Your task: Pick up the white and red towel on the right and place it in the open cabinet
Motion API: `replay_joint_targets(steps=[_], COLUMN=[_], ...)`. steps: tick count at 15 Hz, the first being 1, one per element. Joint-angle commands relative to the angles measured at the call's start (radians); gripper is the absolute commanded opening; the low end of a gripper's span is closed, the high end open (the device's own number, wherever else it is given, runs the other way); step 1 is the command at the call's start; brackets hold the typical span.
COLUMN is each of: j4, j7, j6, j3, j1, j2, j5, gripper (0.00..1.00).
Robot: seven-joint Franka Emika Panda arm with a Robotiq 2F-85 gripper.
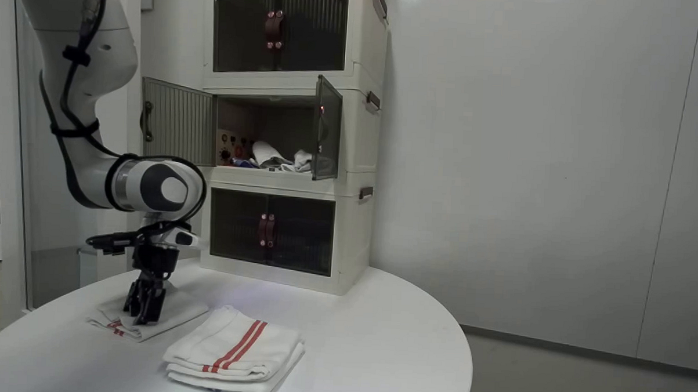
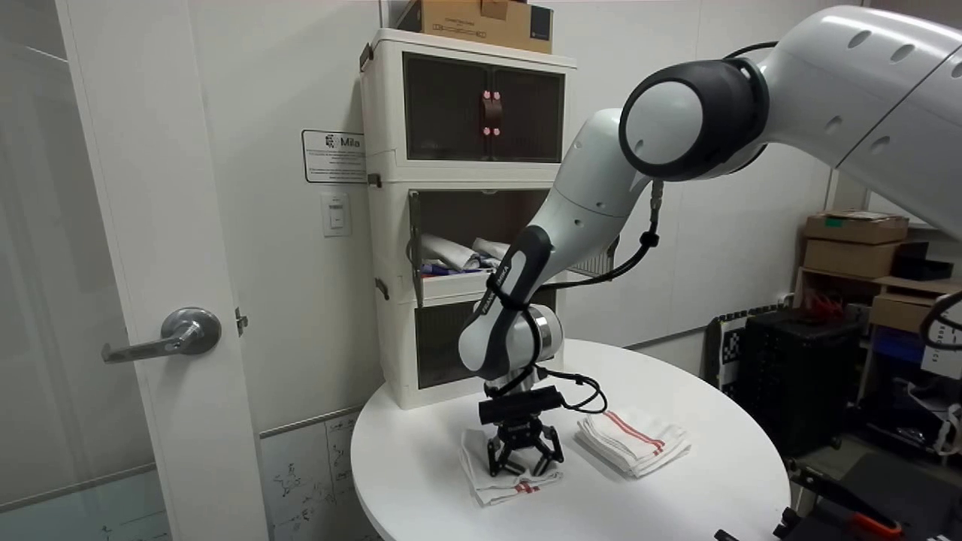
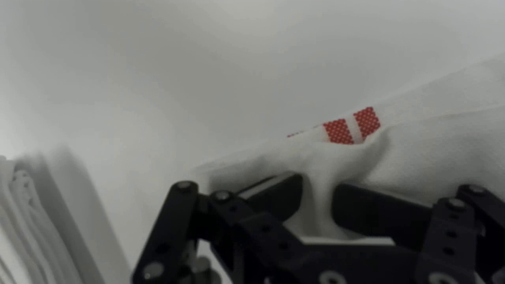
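A: What was the position of the towel [image 1: 213, 342]?

B: In an exterior view, it lay folded on the tabletop [image 1: 390, 337], red stripes [image 1: 245, 345] uppermost, in front of the cabinet [image 1: 360, 132] and beside a flatter cloth [image 1: 181, 307].

A: What else did that view establish?

B: The pincer [image 1: 137, 317] pointed down onto the cloth. Both cabinet doors [image 1: 180, 123] were swung outward, and white fabric [image 1: 267, 153] lay inside.

A: Were any parts obscured?

B: In an exterior view, the arm [image 2: 586, 195] hid part of the cabinet. A carton [image 2: 473, 26] rested on the top unit [image 2: 481, 171]. The towel lay near the pincer but apart from it.

A: What was the pincer's condition?

B: In the wrist view, its fingers [image 3: 282, 199] stood close together across a narrow gap, and a fold of the cloth rose between them. Whether that fold was clamped could not be determined. Two red bars [image 3: 367, 123] on the cloth showed just beyond the fingertips.
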Motion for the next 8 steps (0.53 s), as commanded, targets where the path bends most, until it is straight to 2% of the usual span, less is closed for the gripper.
replay_joint_targets(steps=[1,2,3,8], j4=[0.041,0.035,0.028,-0.073], j7=[0.028,0.024,0.021,0.008], j6=[-0.030,-0.023,-0.012,0.092], j3=[-0.008,-0.006,-0.004,0.000], j1=[0.011,0.009,0.008,-0.001], j2=[0.037,0.030,0.021,-0.067], j5=[-0.022,-0.021,-0.019,-0.001], gripper=[0.05,0.01,0.01,0.07])
